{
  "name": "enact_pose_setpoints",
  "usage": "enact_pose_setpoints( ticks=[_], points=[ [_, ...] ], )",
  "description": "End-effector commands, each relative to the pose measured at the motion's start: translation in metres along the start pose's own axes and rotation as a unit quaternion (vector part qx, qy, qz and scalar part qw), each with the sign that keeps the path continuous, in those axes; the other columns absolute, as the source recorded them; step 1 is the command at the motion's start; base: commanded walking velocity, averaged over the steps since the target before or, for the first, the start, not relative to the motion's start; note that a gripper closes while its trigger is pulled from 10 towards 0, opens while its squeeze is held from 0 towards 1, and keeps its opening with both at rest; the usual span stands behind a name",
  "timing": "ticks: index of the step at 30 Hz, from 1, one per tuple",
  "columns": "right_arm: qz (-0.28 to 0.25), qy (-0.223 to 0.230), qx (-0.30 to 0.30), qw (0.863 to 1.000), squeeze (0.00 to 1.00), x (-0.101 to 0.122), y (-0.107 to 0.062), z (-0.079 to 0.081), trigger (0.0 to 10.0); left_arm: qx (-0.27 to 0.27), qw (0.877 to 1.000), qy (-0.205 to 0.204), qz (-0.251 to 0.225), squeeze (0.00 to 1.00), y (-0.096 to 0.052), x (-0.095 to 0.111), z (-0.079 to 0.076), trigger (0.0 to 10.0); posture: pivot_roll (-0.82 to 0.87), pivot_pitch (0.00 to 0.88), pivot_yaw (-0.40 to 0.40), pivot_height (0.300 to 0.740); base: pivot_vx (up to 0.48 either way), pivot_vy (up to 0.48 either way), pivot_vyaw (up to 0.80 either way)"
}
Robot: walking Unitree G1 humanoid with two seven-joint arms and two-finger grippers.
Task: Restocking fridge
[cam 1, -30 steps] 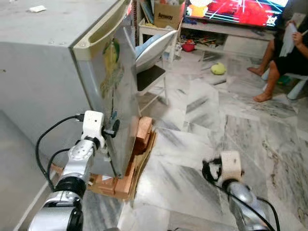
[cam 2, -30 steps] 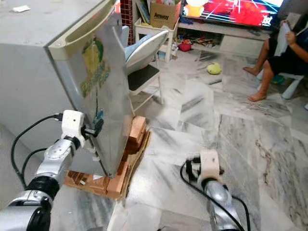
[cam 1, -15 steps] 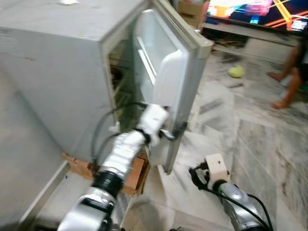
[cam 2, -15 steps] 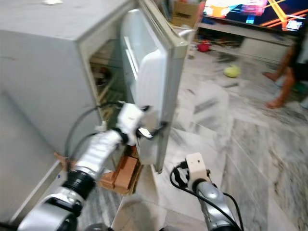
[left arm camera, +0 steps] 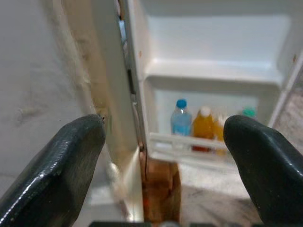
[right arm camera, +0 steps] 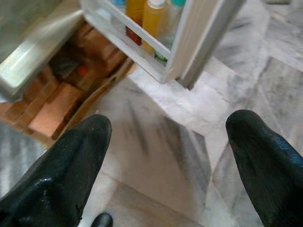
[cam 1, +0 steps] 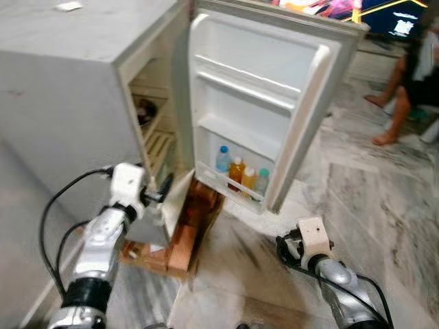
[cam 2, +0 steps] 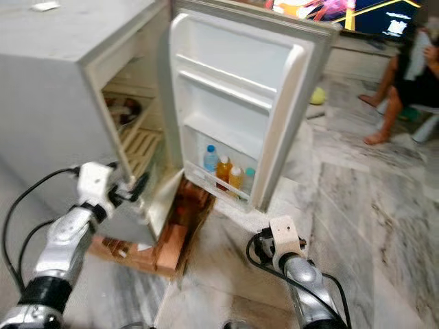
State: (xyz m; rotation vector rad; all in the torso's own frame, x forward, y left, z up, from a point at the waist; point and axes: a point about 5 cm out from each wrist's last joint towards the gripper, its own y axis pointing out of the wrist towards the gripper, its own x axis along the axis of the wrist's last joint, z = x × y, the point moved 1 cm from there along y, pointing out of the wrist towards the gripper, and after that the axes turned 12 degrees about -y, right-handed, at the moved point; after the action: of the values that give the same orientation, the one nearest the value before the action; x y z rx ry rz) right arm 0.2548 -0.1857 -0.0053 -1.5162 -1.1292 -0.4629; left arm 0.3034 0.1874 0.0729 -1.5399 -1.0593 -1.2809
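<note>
A: Was there any writing you could read?

B: None. The bottles [cam 1: 240,175] in the lowest rack of the fridge door [cam 1: 264,96] were too small for their labels to be made out. One had a blue cap, two held orange drink, one had a green cap. A scrap of paper [cam 1: 68,6] lay on top of the fridge [cam 1: 62,75], and any print on it was too small to tell.

A: What had changed from half a second before?

B: The door had swung from partly ajar to wide open, so its whole inner side with the three racks faced the camera. The left gripper [cam 1: 163,185] had been at the door's lower edge; now it sat by the bottom of the cabinet opening, apart from the door. The head camera had also shifted.

A: How did the grippers stand?

B: Both had their fingers spread wide with nothing between them. The left wrist view looked between its fingers [left arm camera: 66,165] at the bottles in the door. The right gripper [cam 1: 282,248] hung low over the marble floor [cam 1: 370,199], in front of the door's outer edge.

A: Anything else?

B: The fridge stood on bricks [cam 1: 182,240] and cardboard. Inside, slatted shelves [cam 1: 159,144] and a dark dish [cam 1: 145,110] showed. A seated person [cam 1: 411,75] was at the far right, a lit screen [cam 1: 370,10] behind the door.
</note>
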Motion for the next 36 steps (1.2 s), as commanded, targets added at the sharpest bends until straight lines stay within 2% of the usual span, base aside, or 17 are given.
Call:
enact_pose_setpoints(
  ticks=[1,3,6,10,13,18,30,33,36],
  points=[
    [-0.015,0.003,-0.021,1.000,0.00,0.007,-0.001,-0.011,10.0,-0.006,1.000,-0.001,-0.008,0.00,-0.003,0.003,-0.008,10.0,0.05,0.000,-0.028,0.740,0.000,-0.435,-0.53],
    [-0.044,0.011,-0.034,0.998,0.00,0.018,0.000,-0.012,10.0,0.004,1.000,-0.002,-0.001,0.00,-0.014,-0.001,-0.006,10.0,0.05,0.000,-0.030,0.740,0.000,-0.426,-0.56],
    [-0.085,0.018,-0.058,0.995,0.00,0.033,-0.001,-0.015,10.0,0.014,1.000,0.000,0.004,0.00,-0.019,-0.004,-0.003,10.0,0.05,0.000,-0.037,0.740,0.254,-0.405,-0.80],
    [-0.139,0.016,-0.067,0.988,0.00,0.058,-0.002,-0.014,10.0,0.027,1.000,0.007,0.013,0.00,-0.020,-0.005,0.005,10.0,0.04,0.000,-0.036,0.740,0.308,-0.366,-0.80],
    [-0.172,0.016,-0.071,0.982,0.00,0.076,-0.002,-0.013,10.0,0.033,0.999,0.014,0.010,0.00,-0.014,-0.001,0.006,10.0,0.03,0.000,-0.036,0.740,0.361,-0.311,-0.80],
    [-0.192,0.021,-0.085,0.978,0.00,0.084,-0.003,-0.016,10.0,0.035,0.999,0.013,0.003,0.00,-0.010,0.003,0.003,10.0,0.02,0.000,-0.035,0.740,0.410,-0.116,-0.80],
    [-0.250,0.037,-0.106,0.962,0.00,0.108,-0.010,-0.022,10.0,0.055,0.998,0.006,-0.005,0.00,-0.013,0.002,0.002,10.0,0.01,0.000,-0.036,0.740,0.453,0.000,-0.80],
    [-0.257,0.043,-0.107,0.959,0.00,0.112,-0.011,-0.022,10.0,0.064,0.997,0.028,-0.014,0.00,-0.011,0.009,0.010,10.0,0.01,0.000,-0.039,0.740,0.465,0.000,-0.80],
    [-0.258,0.042,-0.107,0.959,0.00,0.112,-0.011,-0.020,10.0,0.075,0.997,0.026,-0.018,0.00,-0.008,0.014,0.018,10.0,0.01,0.000,-0.035,0.740,0.472,0.000,-0.80]
  ],
)
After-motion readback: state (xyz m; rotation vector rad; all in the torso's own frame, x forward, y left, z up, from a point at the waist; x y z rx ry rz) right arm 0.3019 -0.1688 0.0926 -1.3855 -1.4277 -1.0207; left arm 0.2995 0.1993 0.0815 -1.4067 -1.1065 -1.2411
